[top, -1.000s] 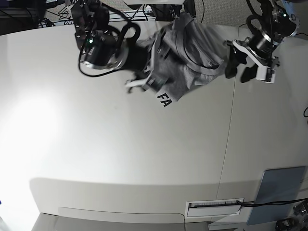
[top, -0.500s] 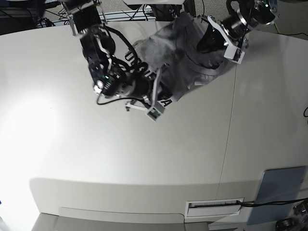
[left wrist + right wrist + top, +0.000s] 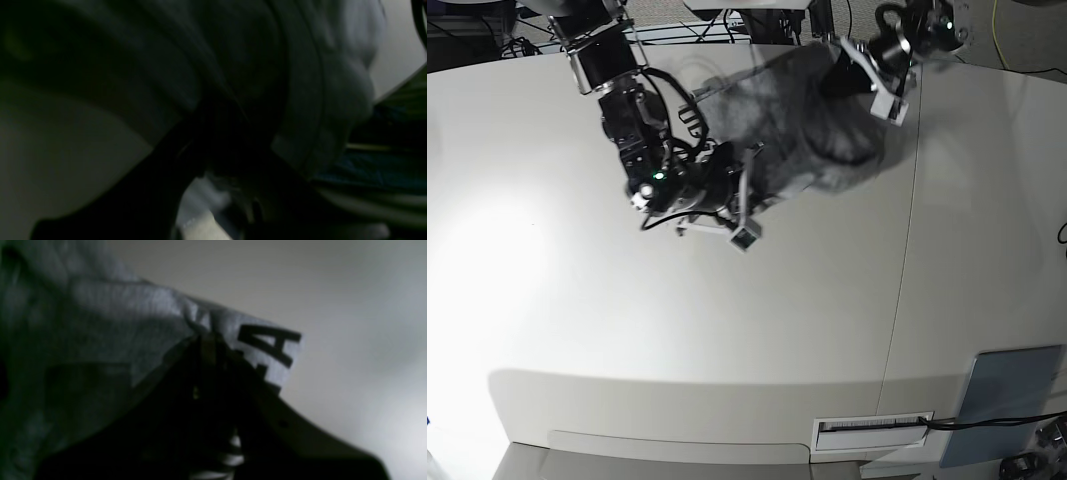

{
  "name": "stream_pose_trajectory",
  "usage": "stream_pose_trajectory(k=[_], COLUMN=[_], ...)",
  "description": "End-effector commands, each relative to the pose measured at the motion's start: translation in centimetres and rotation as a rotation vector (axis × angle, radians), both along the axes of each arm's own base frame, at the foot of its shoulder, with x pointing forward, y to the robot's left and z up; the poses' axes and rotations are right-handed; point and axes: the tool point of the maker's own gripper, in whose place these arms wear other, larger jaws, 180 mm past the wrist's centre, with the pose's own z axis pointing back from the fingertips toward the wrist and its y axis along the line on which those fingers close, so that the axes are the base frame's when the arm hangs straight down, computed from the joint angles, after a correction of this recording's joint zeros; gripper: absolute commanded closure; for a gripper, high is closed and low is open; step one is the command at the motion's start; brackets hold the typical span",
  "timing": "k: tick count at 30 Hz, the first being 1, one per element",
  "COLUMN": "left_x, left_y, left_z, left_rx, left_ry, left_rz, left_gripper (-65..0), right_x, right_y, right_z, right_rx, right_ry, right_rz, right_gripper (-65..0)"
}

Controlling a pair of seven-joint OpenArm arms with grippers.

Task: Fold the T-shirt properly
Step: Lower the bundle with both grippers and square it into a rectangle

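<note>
Right gripper (image 3: 749, 205) pinched tight on T-shirt (image 3: 812, 130) hem by the black lettering; left gripper (image 3: 852, 70) clamped on fabric at the far edge. Shirt bunched, partly lifted, at 12 o'clock on the table (image 3: 727, 340). Step: grabbing to spread. Next probably: pull apart toward 3 and 9, lay flat before folding.
</note>
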Motion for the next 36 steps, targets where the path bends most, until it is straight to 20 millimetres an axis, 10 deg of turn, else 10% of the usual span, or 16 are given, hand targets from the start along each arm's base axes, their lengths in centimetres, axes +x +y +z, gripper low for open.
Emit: stream_pose_trajectory(k=[1,12,19,30,36], left_x=[1.1,11.2,15.8,10.4,7.6], left_y=[0.4,2.3,2.4,4.4,5.9], left_z=[0.3,1.7,5.2,6.1,4.1], left_rx=[0.016,0.126,0.120,0.210,0.218], left_ry=[-0.029,-0.187,-0.317,-0.258,-0.179], left_rz=[0.010,0.044,0.056,0.054,0.143], left_gripper=[-2.8,-2.8,-2.8,-2.8,-2.8], right_x=[1.2,-2.2,-7.2,-2.9,-2.7], right_y=[-0.9,-6.8,-5.0,-11.9,-12.3], right_z=[1.0,1.6,2.9,6.4,5.9], right_rx=[-0.009,-0.095,-0.037,-0.097,-0.089], right_ry=[-0.037,-0.060,-0.068,-0.223,-0.216], right_rz=[-0.018,-0.074,-0.026,-0.284,-0.301], right_gripper=[0.0,0.0,0.0,0.0,0.0])
